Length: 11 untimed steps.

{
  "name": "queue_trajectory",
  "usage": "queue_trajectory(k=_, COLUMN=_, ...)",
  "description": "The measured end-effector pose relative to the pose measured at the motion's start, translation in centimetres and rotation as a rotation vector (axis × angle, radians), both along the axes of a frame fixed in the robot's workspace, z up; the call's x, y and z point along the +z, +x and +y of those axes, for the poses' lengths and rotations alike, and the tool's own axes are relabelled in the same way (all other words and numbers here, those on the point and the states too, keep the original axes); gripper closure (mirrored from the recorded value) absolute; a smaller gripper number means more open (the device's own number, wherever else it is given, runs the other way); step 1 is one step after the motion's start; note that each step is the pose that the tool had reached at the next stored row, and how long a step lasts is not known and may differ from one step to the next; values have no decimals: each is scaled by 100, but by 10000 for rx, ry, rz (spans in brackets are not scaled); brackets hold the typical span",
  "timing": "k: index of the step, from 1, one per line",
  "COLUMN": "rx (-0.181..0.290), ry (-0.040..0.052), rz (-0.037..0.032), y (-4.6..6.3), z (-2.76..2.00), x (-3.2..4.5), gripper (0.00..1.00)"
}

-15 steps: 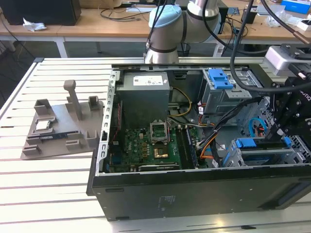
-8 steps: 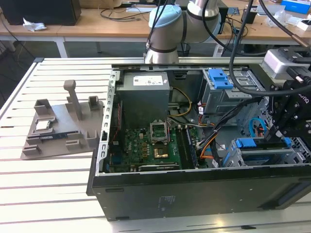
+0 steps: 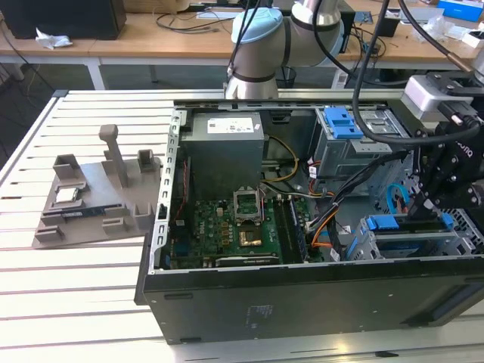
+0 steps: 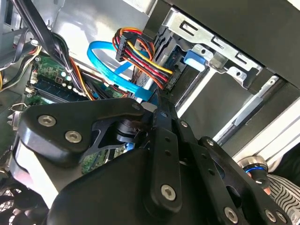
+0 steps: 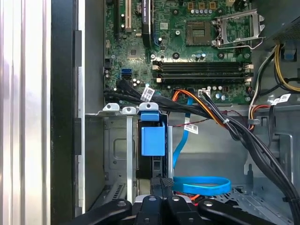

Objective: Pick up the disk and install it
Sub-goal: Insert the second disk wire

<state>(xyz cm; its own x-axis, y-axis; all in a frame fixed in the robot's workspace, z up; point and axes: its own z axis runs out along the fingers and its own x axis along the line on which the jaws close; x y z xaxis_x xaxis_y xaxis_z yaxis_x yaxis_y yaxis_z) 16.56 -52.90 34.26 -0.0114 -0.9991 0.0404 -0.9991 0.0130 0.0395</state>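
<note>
The disk (image 5: pixel 153 140) stands on edge in a slot of the metal drive cage (image 5: pixel 115 154), with its blue carrier bracket facing the first wrist camera. In the exterior view the disk (image 3: pixel 393 224) lies in the lower bay at the right end of the open computer case (image 3: pixel 302 291). My gripper (image 5: pixel 161 180) hangs directly over the disk's near end. Its fingers are drawn together and the tips rest at the disk's edge. In the second wrist view the gripper (image 4: pixel 159 105) points into the cage beside a blue cable. The exterior view has the gripper (image 3: pixel 417 208) just above the blue bracket.
A looped blue data cable (image 5: pixel 201 185) and a black and orange cable bundle (image 5: pixel 211 112) run close beside the cage. The motherboard (image 3: pixel 234 227) and power supply (image 3: pixel 224 144) occupy the case. A grey fixture (image 3: pixel 98 197) with a processor chip (image 3: pixel 66 194) sits at the exterior view's left.
</note>
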Motion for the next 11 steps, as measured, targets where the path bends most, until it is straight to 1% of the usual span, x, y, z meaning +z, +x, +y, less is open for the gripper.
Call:
queue_trajectory(k=4, rx=0, ry=0, rz=0, y=0, z=-1, x=-16, gripper=89)
queue_trajectory(k=11, rx=0, ry=6, rz=0, y=0, z=0, x=-20, gripper=89)
